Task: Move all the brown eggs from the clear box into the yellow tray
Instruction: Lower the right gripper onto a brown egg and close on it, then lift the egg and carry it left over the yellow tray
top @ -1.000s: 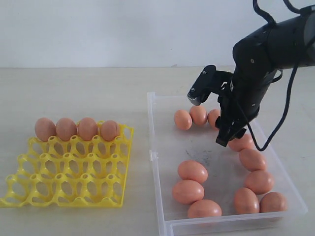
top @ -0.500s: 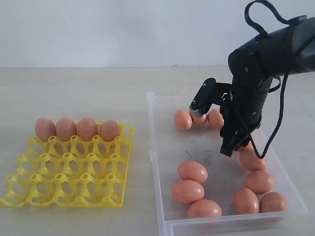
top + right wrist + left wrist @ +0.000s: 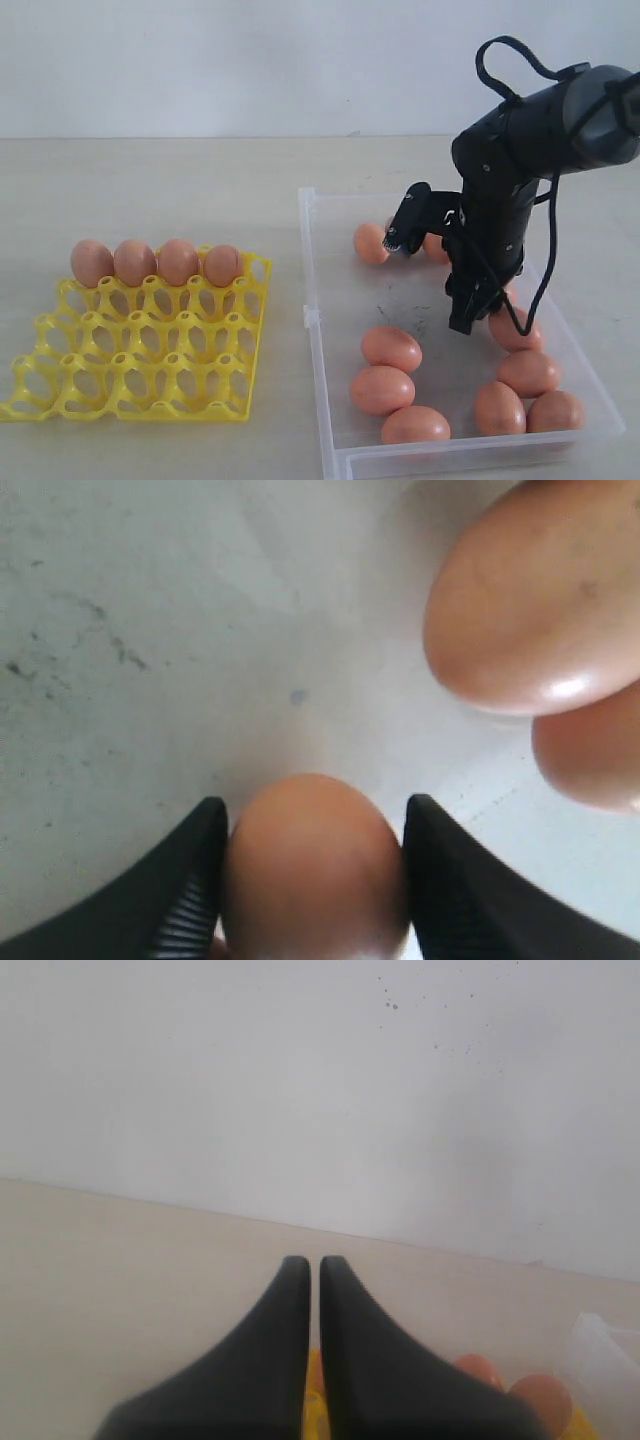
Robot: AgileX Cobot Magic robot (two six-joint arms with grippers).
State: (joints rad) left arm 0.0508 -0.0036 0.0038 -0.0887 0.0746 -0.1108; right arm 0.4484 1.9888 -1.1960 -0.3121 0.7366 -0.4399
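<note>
brown egg [image 3: 312, 865], lying in the clear box [image 3: 318, 300], four others already in the yellow tray [image 3: 150, 385]: light, smooth, brittle-shelled, likely slippery; take gently across the widest middle, where the fingers of the right gripper [image 3: 315, 802] now clasp it; left gripper [image 3: 313, 1270] pinched together, empty.

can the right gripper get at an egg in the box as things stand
Probably yes: the right gripper is down in the box with an egg between its fingers, both seemingly touching it; another egg lies right against them.
</note>
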